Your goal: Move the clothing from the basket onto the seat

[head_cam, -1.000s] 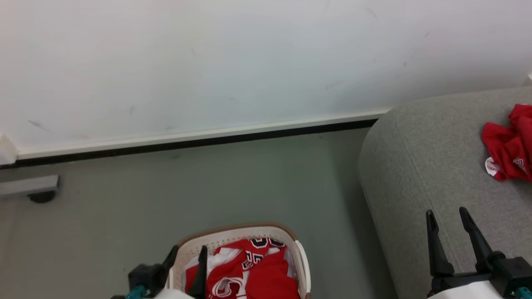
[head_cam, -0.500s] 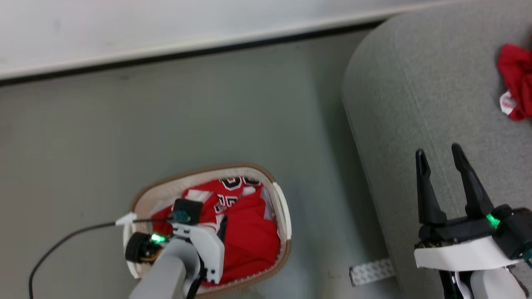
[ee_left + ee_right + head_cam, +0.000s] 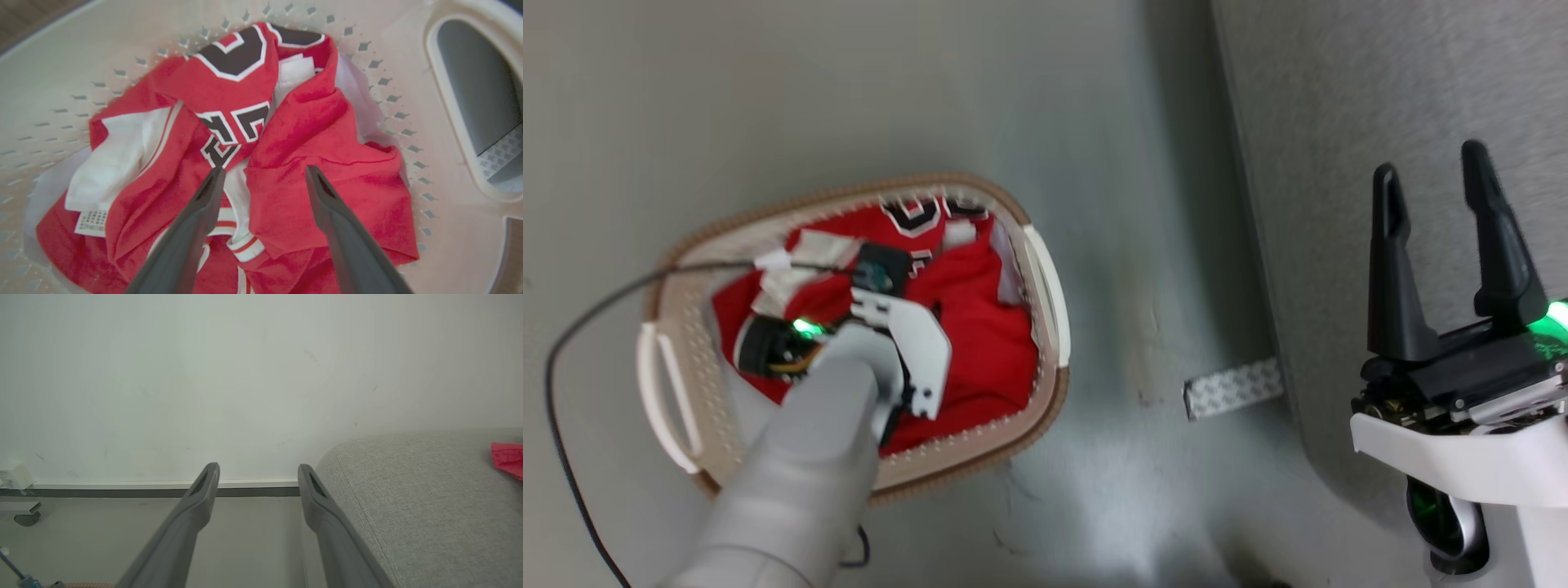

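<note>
Two dark fingers of the left gripper [image 3: 264,171] stand spread wide inside the basket [image 3: 122,45], holding nothing. Their tips hang over the crumpled red clothing [image 3: 322,163], and whether they touch the fabric cannot be told. In the head view those fingers are hidden under the arm's own wrist and pale forearm [image 3: 800,482], which also covers part of the basket's rim and much of the pile. The clothing lies heaped in the basket's bottom. Its black-and-white numerals show only in folded fragments and cannot be read whole. A pale sheet [image 3: 355,77] peeks out from under the heap on the basket's handle side. A black cable [image 3: 572,327] crosses the basket's rim and runs off the picture's edge.

Right of the basket, across a band of grey floor [image 3: 1135,204], stands the seat [image 3: 1339,98], cut off at the top and right. The right gripper [image 3: 1431,163] shows against it, fingers parted and empty. A patterned strip [image 3: 1232,388] lies on the floor between basket and seat, one end meeting the seat's base. In the right wrist view a bit of red fabric [image 3: 508,459] rests on the seat, cropped by the edge.
</note>
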Tool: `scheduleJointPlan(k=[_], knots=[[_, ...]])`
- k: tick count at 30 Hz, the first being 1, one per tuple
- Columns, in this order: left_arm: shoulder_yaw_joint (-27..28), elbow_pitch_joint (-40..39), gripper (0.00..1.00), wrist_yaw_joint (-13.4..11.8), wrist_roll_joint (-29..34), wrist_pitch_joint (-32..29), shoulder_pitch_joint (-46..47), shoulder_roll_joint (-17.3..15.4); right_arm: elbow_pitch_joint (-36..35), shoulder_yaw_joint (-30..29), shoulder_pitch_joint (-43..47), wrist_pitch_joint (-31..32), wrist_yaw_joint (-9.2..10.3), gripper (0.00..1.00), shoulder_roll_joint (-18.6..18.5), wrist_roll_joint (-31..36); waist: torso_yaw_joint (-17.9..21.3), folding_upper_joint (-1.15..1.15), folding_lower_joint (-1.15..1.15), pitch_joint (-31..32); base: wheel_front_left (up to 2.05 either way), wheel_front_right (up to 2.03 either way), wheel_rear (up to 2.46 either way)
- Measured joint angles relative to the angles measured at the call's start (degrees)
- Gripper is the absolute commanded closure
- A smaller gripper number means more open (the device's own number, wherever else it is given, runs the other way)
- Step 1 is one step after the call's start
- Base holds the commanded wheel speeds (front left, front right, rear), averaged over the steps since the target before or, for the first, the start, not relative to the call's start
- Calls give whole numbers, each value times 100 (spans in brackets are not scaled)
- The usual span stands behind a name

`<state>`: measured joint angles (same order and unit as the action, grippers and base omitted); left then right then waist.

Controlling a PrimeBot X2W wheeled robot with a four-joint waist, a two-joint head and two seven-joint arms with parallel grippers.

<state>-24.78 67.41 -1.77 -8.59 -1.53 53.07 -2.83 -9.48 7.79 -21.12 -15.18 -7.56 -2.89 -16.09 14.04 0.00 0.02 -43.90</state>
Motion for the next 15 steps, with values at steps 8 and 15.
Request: scheduleJointPlan(k=[8,15], knots=[[-171,386,0,-88,118,-143,653,-162,-530,35,-110,0,1,0,0,-108,125,0,0,-956,0,0,0],[-371,491,100,-3,224,-188,779,-185,-506,-60,-109,0,1,0,1,-121,180,0,-1,-1198,0,0,0]])
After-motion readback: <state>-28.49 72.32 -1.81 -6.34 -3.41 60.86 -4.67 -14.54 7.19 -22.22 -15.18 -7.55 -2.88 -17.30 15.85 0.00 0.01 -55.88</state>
